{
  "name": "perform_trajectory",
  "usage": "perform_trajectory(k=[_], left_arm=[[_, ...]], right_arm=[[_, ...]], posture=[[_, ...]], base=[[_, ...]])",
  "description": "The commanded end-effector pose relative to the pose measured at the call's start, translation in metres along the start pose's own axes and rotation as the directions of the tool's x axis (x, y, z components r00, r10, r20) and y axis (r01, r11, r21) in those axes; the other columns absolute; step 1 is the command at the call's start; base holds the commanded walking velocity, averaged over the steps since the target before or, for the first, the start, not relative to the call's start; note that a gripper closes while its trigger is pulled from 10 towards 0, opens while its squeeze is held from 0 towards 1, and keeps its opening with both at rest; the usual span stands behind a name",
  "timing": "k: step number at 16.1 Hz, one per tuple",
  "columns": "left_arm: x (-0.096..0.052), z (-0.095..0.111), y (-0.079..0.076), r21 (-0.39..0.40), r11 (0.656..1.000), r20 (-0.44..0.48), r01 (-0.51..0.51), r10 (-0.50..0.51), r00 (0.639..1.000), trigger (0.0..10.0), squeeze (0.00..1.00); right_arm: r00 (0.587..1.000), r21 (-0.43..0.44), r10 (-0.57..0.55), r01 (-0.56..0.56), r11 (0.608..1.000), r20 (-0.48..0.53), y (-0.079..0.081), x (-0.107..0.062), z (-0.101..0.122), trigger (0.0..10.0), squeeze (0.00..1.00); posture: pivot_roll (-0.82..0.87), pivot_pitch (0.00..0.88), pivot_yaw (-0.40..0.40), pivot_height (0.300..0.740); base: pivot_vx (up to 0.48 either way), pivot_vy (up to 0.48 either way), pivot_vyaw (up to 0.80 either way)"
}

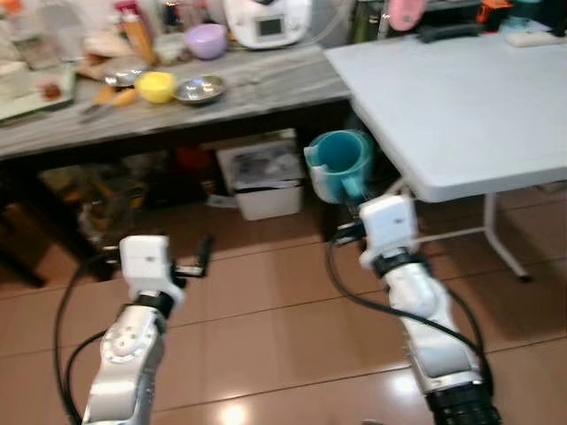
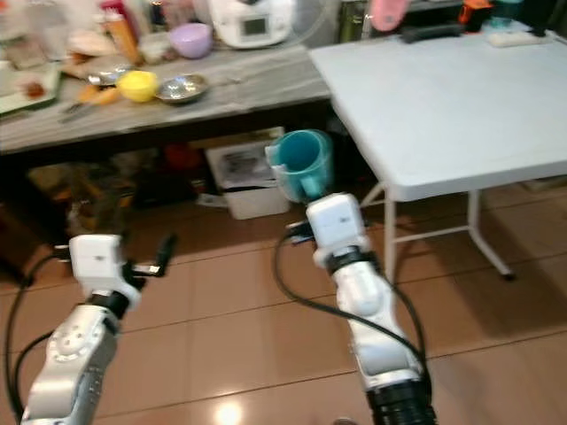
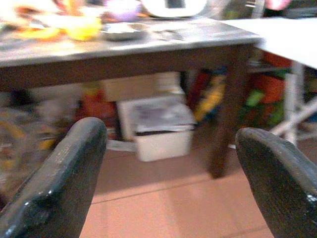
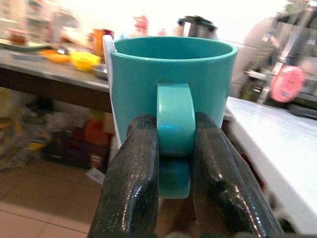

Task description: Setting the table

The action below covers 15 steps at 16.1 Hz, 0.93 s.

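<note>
While the right gripper (image 4: 174, 163) clamps the teal mug (image 1: 339, 165) by its handle, upright over the floor at the white bench's (image 1: 461, 106) 8 o'clock corner, left gripper (image 3: 171, 173) gapes wide, empty.

One teal mug (image 4: 171, 94) is sitting clamped by its handle in the right gripper (image 4: 173, 168), and one white folding table (image 1: 461, 115) is standing just beyond it. Past the spread left gripper (image 3: 168, 173), one grey counter (image 1: 266, 84) is carrying one purple bowl (image 1: 205, 40), one yellow bowl (image 1: 156, 86), one steel dish (image 1: 199, 88) and one white appliance (image 1: 266, 19). One white bin (image 3: 161, 129) is sitting beneath that counter.
</note>
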<state>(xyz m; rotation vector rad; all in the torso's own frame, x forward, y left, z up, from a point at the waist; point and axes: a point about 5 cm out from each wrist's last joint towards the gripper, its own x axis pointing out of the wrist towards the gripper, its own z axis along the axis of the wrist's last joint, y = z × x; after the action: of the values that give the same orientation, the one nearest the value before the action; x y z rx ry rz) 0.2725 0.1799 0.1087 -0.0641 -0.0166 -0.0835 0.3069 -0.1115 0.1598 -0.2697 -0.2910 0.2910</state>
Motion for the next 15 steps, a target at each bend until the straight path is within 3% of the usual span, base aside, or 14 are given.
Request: perform_trajectory(k=[1, 5, 15], left_arm=[[0.0008, -0.0022, -0.0033, 0.004, 1.0, -0.011, 0.007, -0.007, 1.0, 10.0, 0.0], [0.0019, -0.002, -0.0032, 0.006, 1.0, -0.01, 0.002, -0.002, 1.0, 10.0, 0.0], [0.0001, 0.0024, -0.0047, -0.01, 0.999, 0.031, 0.04, -0.04, 0.999, 10.0, 0.0]], right_arm=[[1.0, -0.018, -0.017, 0.018, 1.0, 0.024, -0.0068, 0.0007, 0.0049, 10.0, 0.0], [0.999, -0.029, -0.012, 0.013, 0.999, 0.03, -0.0061, 0.0011, 0.0058, 10.0, 0.0], [1.0, -0.042, -0.011, 0.012, 0.999, 0.028, -0.0055, 0.0019, 0.0044, 10.0, 0.0]], posture=[[-0.13, 0.089, 0.116, 0.74], [-0.13, 0.085, 0.115, 0.74], [-0.13, 0.084, 0.116, 0.74]], base=[[0.0, 0.48, 0.0], [0.0, 0.48, 0.0], [0.0, 0.0, 0.0]])
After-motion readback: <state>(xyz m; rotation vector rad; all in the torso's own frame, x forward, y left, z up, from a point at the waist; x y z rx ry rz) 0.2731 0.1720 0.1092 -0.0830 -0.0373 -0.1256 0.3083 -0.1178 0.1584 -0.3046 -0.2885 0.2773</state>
